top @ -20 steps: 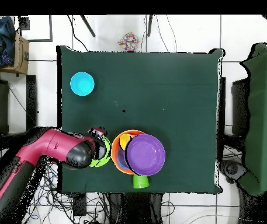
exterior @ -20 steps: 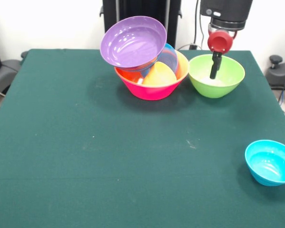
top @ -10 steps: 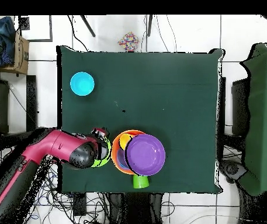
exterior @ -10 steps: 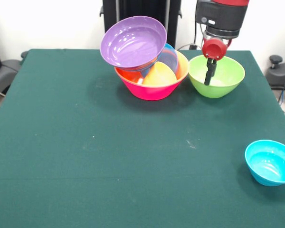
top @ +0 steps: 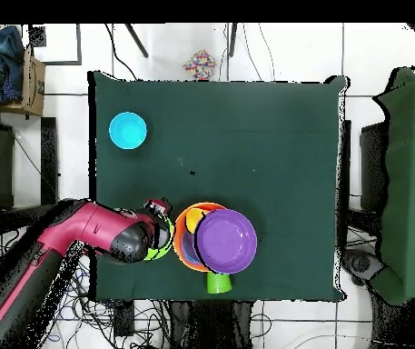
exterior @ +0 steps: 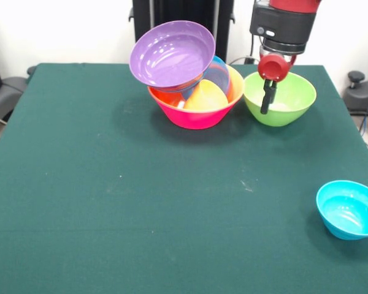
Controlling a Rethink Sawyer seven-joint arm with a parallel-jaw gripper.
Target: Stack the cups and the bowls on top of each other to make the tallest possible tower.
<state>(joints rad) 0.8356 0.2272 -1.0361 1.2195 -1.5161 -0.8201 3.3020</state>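
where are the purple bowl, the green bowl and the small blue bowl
purple bowl (exterior: 172, 54), front view, inner face
green bowl (exterior: 291, 92), front view, inside wall right of the claw
small blue bowl (exterior: 349, 211), front view, inner bottom

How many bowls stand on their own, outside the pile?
2: a green bowl beside the pile, with the gripper reaching into it, and a blue bowl alone near a table corner. Any hidden behind the pile wouldn't show.

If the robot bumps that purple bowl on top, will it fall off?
Probably. The purple bowl sits tilted on the tower, resting on the rims below, so a nudge could slide it off. It looks glossy, so likely slippery, and thin plastic, so probably light.
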